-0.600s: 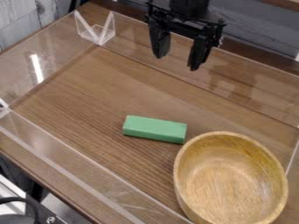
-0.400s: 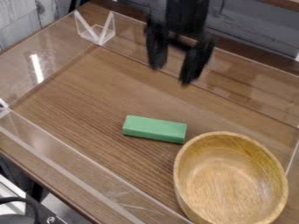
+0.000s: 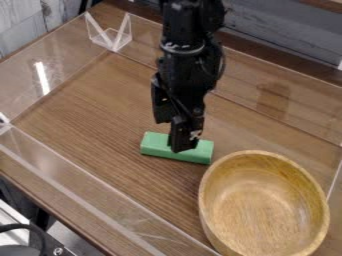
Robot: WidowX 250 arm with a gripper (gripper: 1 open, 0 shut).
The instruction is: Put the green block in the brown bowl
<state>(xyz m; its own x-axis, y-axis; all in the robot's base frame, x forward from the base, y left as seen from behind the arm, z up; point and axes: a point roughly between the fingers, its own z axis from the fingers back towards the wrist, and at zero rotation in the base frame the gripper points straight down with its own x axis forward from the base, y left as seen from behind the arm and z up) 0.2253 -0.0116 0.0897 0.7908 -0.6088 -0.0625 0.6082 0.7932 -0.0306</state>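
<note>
Item count: one green block [image 3: 181,149], one brown bowl [image 3: 263,206], one robot arm [image 3: 191,40] carrying one tool [image 3: 173,127], and one small clear angled stand [image 3: 107,32].

All items sit on a wood-grain worktop [image 3: 94,105] enclosed by low clear walls [image 3: 80,205].

Container 1, brown bowl: round, shallow, light wood with visible grain and a thick rim. It stands at the near right corner of the worktop, partly cut off by the lower edge of the view. Contents: nothing can be seen inside; the inner surface shows bare wood.

Container 2, clear-walled enclosure: it holds the worktop surface with the block and bowl on it.

Green block: lies flat on the worktop near its centre, slightly toward the near edge, just to the left of the bowl's rim and apart from it. It is outside the bowl. Its long side runs roughly left to right.

Tool: points straight down over the block, with its dark fingers [image 3: 183,131] spread wide open. One fingertip overlaps the middle of the block in the view; the other stands beyond the far long side, short of the block. Whether the first touches the block cannot be told. The block is not gripped.

Clear stand: at the far left corner of the worktop, well apart from everything else.
</note>
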